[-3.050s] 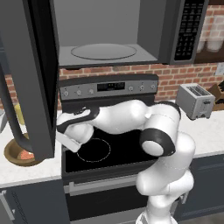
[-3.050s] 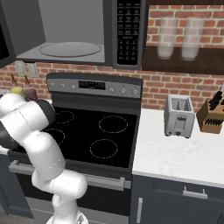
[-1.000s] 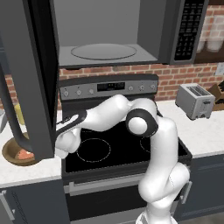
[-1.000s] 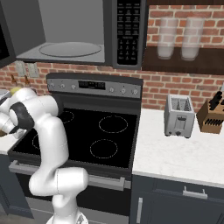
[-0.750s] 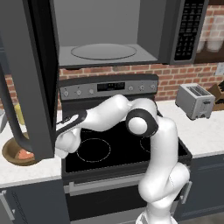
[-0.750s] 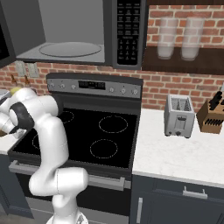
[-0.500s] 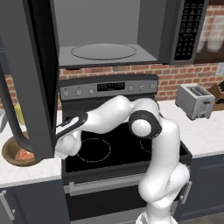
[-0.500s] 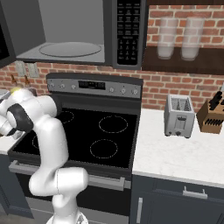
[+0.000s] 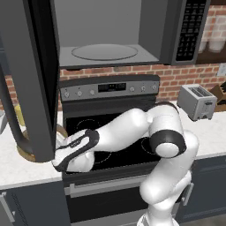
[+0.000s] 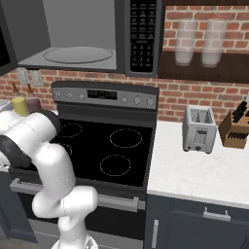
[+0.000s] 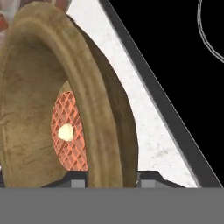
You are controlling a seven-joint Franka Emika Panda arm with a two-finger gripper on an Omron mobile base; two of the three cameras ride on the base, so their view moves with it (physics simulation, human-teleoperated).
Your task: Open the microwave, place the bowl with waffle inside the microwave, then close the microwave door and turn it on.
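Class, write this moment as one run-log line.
door: open | tool: fingers astride bowl rim | waffle: in bowl | microwave: empty

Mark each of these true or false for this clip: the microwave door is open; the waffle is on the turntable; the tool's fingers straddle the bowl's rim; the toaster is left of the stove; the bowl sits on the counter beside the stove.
1. The microwave door is open. True.
2. The waffle is on the turntable. False: it lies in the bowl; the turntable is bare.
3. The fingers of the tool straddle the bowl's rim. True: one sits on each side of it in the hand view.
4. The toaster is left of the stove. False: it stands to the right.
5. The bowl sits on the counter beside the stove. True.
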